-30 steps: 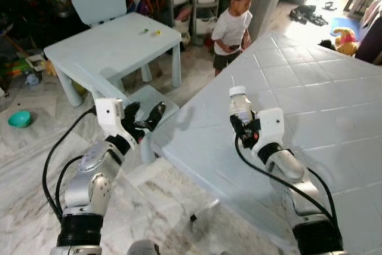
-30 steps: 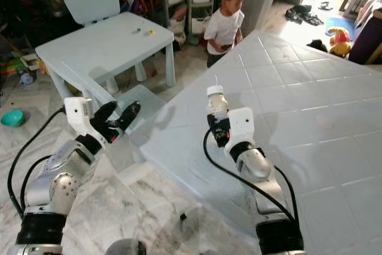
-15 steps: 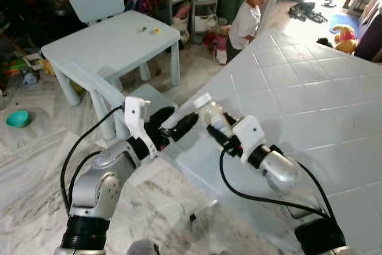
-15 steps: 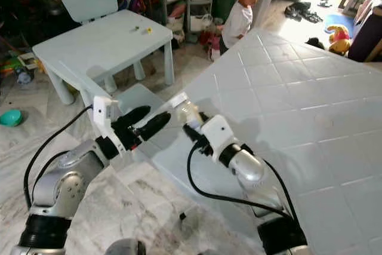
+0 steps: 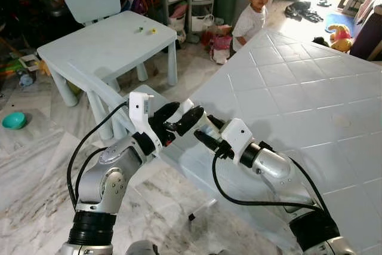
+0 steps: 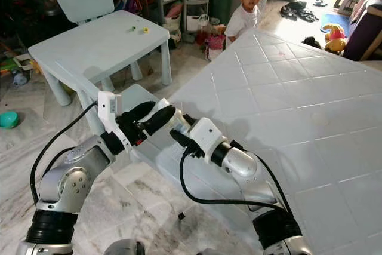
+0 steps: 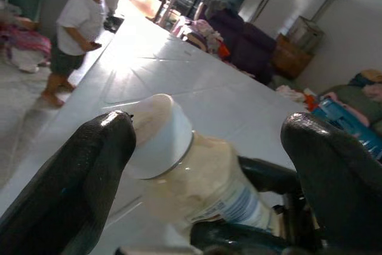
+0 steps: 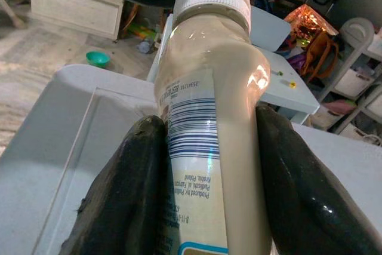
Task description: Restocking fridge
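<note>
While the bottle is mid-handover, the fridge is visible only in the background from the left wrist camera, so by my judgement the restocking has barely begun.

Bottle: a white-capped bottle (image 8: 206, 123) of cream-coloured drink, tilted, cap end toward the left arm, held above the near corner of the big tiled table (image 5: 310, 88).
Right gripper: the right gripper (image 5: 203, 138) pinches the bottle's labelled body, one finger (image 8: 122, 195) pressed on each side.
Left gripper: the left gripper (image 5: 179, 117) is spread, its fingers (image 7: 65, 177) flanking the cap without clearly touching it.
Done: bottle picked up and brought to the other arm.
Left: pass it over, then carry it to the fridge, I judge.
Edges: the handover sits right over the tiled table's corner edge; a slip could drop the bottle to the floor.
Room: beyond that corner stand a small pale table (image 5: 101, 43) and chair (image 5: 89, 4); a child (image 5: 253, 7) stands at the tiled table's far edge, so walking room is narrow.
</note>
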Available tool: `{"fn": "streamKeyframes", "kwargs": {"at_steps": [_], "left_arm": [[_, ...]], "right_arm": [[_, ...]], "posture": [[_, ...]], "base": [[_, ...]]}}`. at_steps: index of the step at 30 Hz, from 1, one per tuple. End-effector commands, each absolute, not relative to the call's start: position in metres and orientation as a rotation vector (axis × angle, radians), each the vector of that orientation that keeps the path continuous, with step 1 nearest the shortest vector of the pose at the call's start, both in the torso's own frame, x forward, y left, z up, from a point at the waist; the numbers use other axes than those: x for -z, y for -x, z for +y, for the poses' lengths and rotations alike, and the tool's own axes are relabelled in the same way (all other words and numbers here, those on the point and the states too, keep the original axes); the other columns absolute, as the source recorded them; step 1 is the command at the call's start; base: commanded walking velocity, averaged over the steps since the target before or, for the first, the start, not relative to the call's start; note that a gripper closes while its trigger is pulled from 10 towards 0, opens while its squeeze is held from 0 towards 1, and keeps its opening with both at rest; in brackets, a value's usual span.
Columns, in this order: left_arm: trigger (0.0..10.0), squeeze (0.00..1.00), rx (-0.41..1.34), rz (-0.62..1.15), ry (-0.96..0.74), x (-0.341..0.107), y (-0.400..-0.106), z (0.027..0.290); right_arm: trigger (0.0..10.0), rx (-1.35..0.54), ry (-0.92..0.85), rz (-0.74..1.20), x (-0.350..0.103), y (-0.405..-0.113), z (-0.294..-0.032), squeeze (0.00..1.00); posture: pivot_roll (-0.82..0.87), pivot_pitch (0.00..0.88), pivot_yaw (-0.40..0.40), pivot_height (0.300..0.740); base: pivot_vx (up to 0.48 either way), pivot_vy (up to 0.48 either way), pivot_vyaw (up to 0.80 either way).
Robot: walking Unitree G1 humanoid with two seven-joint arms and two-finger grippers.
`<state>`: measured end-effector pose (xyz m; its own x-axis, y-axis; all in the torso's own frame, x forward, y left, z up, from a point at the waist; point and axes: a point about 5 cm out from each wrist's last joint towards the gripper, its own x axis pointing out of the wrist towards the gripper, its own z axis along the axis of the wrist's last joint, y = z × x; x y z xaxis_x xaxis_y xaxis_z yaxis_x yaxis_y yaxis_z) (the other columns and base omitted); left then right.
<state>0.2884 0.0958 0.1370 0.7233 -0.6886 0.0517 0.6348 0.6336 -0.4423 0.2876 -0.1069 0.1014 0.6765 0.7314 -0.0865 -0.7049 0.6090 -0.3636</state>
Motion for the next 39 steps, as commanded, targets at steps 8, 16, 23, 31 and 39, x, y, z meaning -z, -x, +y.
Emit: {"fn": "streamKeyframes", "kwargs": {"at_steps": [8,16,23,31,39], "left_arm": [[10.0,1.0,0.619,0.114,0.419,-0.132,-0.302,0.111],[10.0,0.0,0.677,0.141,0.425,-0.127,-0.3,0.098],[9.2,0.0,0.754,0.116,0.497,-0.134,-0.3,0.083],[0.0,0.0,0.704,0.085,0.551,-0.14,-0.308,0.088],[0.0,0.0,0.719,0.071,0.549,-0.143,-0.307,0.087]], "right_arm": [[10.0,-0.835,0.423,-0.157,-0.11,-0.29,-0.102,0.0],[10.0,-0.832,0.415,-0.194,-0.114,-0.291,-0.095,0.0],[10.0,-0.849,0.423,-0.208,-0.113,-0.291,-0.089,0.0],[10.0,-0.852,0.429,-0.216,-0.113,-0.291,-0.087,0.0],[10.0,-0.85,0.449,-0.218,-0.111,-0.292,-0.087,0.0]], "posture": [[0.04,0.0,-0.025,0.74],[0.04,0.0,-0.024,0.74],[0.04,0.0,-0.024,0.74],[0.04,0.0,-0.021,0.74],[0.04,0.0,-0.024,0.74]], "base": [[0.0,0.0,0.0],[0.0,0.0,0.0],[0.0,0.0,0.0],[0.0,0.0,0.0],[0.0,0.0,0.0]]}}
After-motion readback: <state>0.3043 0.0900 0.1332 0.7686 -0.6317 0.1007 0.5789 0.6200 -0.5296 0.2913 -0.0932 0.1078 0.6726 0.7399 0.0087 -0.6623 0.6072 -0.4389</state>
